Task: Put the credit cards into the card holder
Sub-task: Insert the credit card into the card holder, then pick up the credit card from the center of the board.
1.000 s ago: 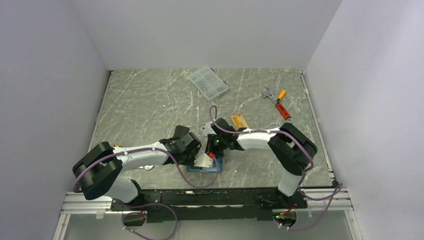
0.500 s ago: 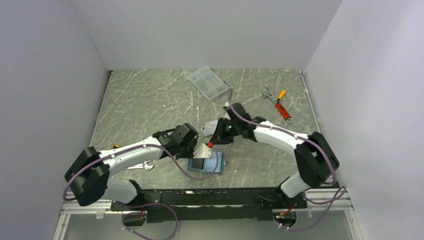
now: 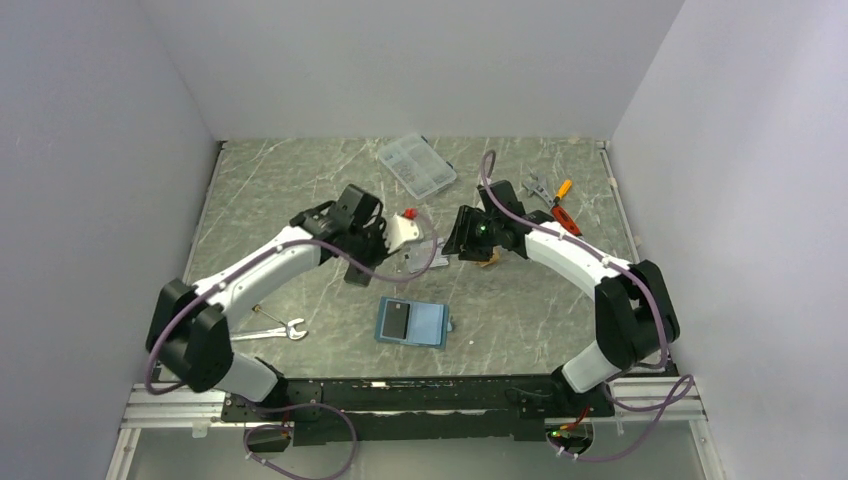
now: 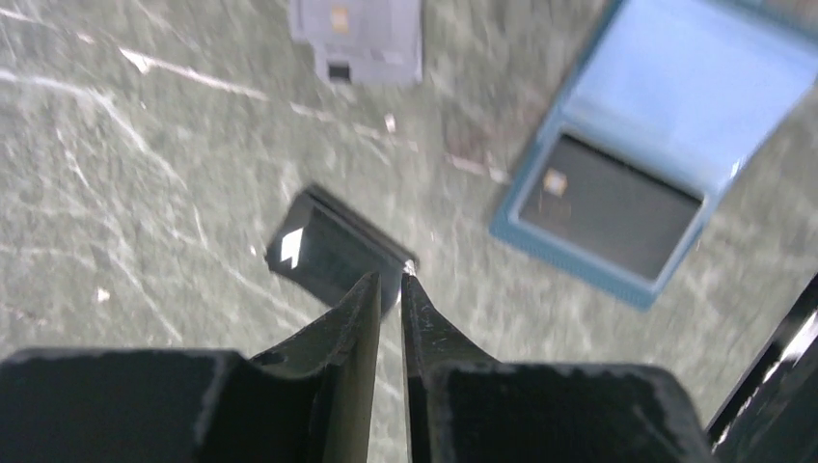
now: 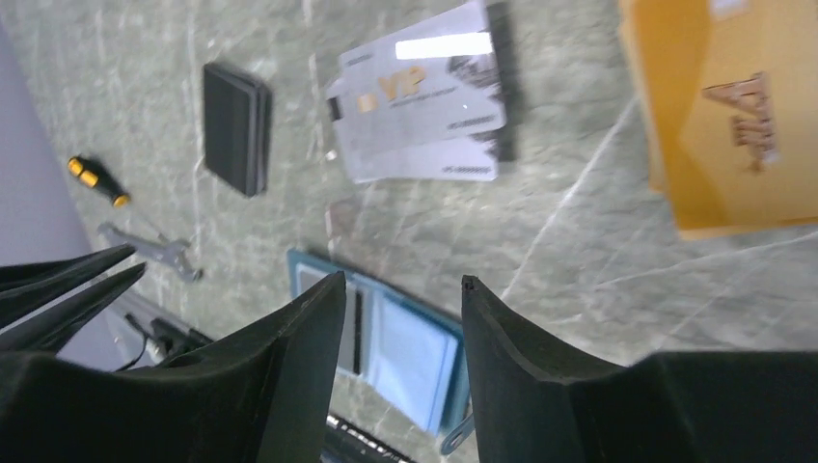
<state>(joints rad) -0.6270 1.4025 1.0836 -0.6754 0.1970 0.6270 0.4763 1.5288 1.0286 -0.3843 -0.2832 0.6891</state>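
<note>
The teal card holder [image 3: 425, 324] lies open near the table's front, a grey card [image 4: 613, 207] lying in one half of it. My left gripper [image 4: 391, 280] hovers over a flat black case [image 4: 333, 249]; its jaws stand a narrow gap apart with nothing between them. Behind and to the right of the card holder [image 5: 415, 357], my right gripper [image 5: 400, 280] is open and empty. Silver credit cards [image 5: 420, 96] and orange-gold ones [image 5: 733, 116] lie loose on the table beyond it. From above, the left gripper [image 3: 392, 245] and right gripper [image 3: 458, 245] flank the silver cards [image 3: 415, 262].
A clear compartment box [image 3: 416, 165] sits at the back. An orange-handled screwdriver [image 3: 562, 208] and a small wrench [image 3: 537, 186] lie at the back right. Another wrench [image 3: 280, 330] lies at the front left, near the left arm's base.
Both arms have drawn back from the card holder towards the table's middle. Both grippers have opened, the right one wider, and the holder now lies uncovered with a card in it.
</note>
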